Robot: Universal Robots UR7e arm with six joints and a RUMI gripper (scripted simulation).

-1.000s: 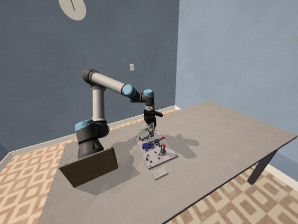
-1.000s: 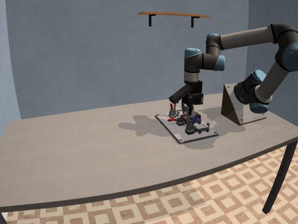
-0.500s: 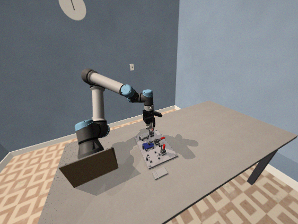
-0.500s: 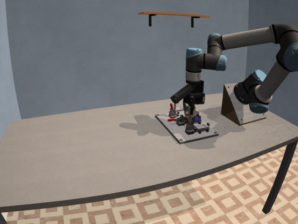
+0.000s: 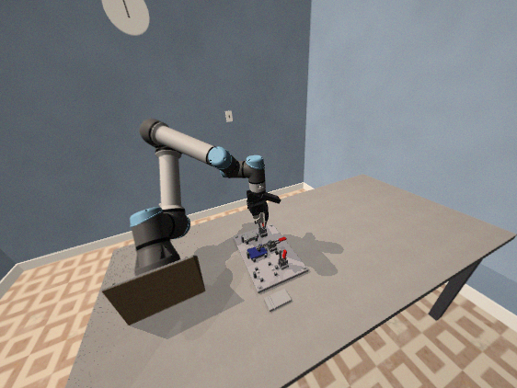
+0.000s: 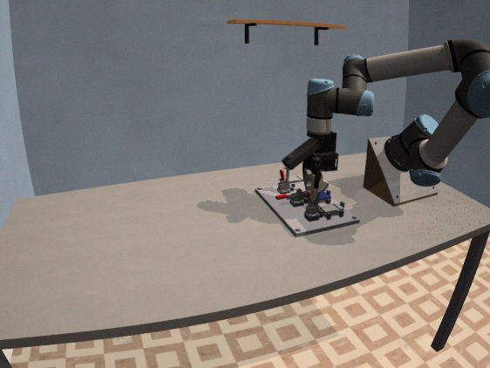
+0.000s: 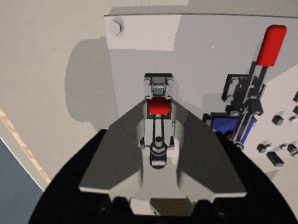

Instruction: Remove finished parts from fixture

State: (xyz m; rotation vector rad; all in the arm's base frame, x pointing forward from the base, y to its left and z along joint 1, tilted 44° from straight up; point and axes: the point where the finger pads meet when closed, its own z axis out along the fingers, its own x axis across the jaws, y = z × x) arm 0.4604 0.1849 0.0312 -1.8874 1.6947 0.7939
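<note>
The grey fixture plate (image 5: 271, 262) lies on the table and carries three toggle clamps. My gripper (image 5: 262, 226) is at the plate's far station, shut on that clamp's red-tipped handle (image 7: 160, 106); in the wrist view the fingers flank the lever. A grey part (image 5: 250, 238) sits in this station beside the clamp and also shows in the exterior view (image 6: 331, 211). The blue blank (image 5: 257, 252) (image 7: 227, 127) sits in the middle station. A slotted grey part (image 5: 278, 300) lies flat on the table by the plate's near end.
Two other clamps have red handles, one lying flat (image 5: 281, 239) and one upright (image 5: 283, 254). The second shows in the wrist view (image 7: 271, 45). The arm's wedge-shaped base block (image 5: 156, 290) stands left of the plate.
</note>
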